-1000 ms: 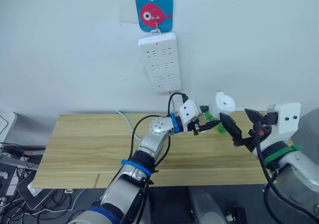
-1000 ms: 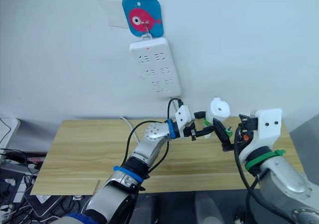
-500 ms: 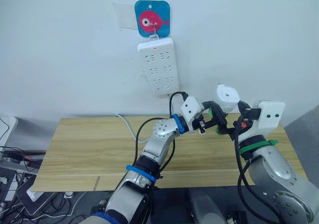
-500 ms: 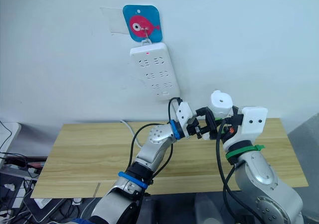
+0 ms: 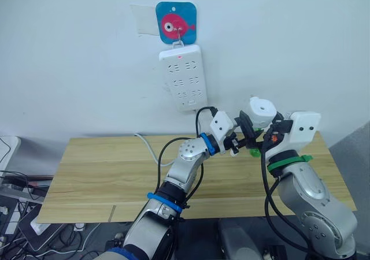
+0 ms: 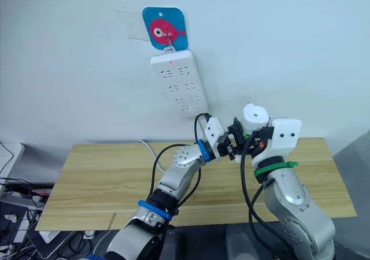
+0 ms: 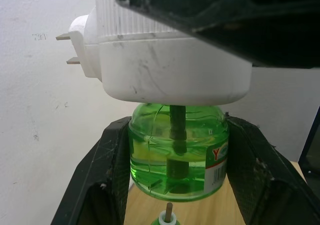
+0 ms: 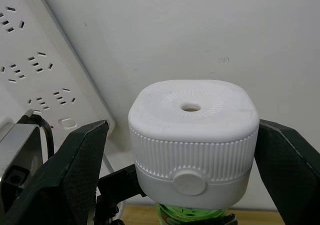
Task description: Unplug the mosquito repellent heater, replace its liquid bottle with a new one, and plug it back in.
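little can be read. the green liquid bottle [image 7: 177,157] under the mosquito repellent heater [image 7: 170,65] carries a white label [image 7: 217,166] with a red letter "y" and a barcode below it; its other print is too small to make out. the blue wall sign [image 5: 176,22] bears a pink fish picture, no words.

White ribbed heater [image 8: 192,135], clear green bottle [image 7: 177,157], black pincer fingers [image 7: 105,175], tan wood-grain table [image 5: 104,173].

A plain white wall [image 5: 75,69] rises behind a light wooden table [image 5: 98,173]. Cables [image 5: 14,182] clutter the floor at its left end.
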